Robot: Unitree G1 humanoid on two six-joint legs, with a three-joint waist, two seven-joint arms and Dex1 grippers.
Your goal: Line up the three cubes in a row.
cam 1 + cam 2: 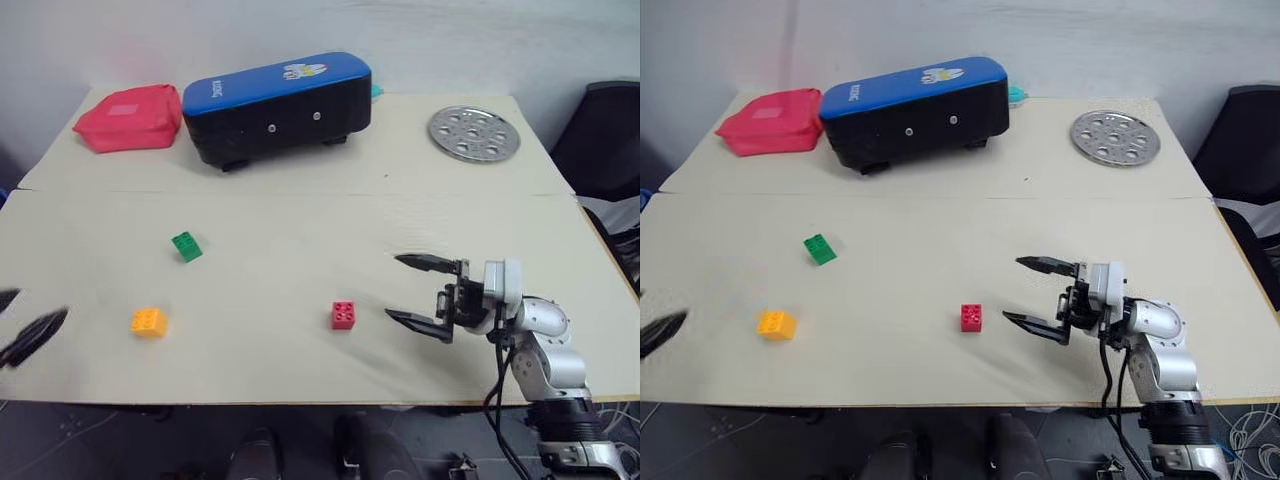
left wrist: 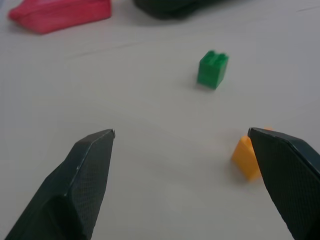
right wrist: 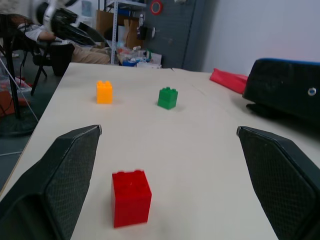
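A pale, matte tabletop (image 1: pixel 300 200) made of two boards joined along a seam is shown. The red brick (image 1: pixel 343 315), a small glossy plastic cube with round studs on top, is taken as the landmark. It lies upright near the front edge of the tabletop. The orange-yellow brick (image 1: pixel 149 322), studded and of the same plastic, is seen well to the left of the red brick, at about the same depth. The green brick (image 1: pixel 186 246), likewise studded, is placed left of the red brick and farther back, slightly skewed. The three bricks are well apart and form no row.

The right tool (image 1: pixel 420 293) is held just to the right of the red brick, apart from it, its two black tapered fingers spread wide and empty; a fine cross-hatched texture is visible on the fingers (image 3: pixel 65 170). The left tool (image 2: pixel 185 175) is seen at the left edge of the tabletop, far left of the red brick, with the jaws likewise standing wide and nothing between them; the orange-yellow brick lies beside one finger, untouched.

Behind the red brick, at the back of the tabletop, a rounded black case with a blue lid (image 1: pixel 277 108), a soft red fabric pouch (image 1: pixel 130 118) and a round dimpled metal tray (image 1: pixel 474 133) are set.
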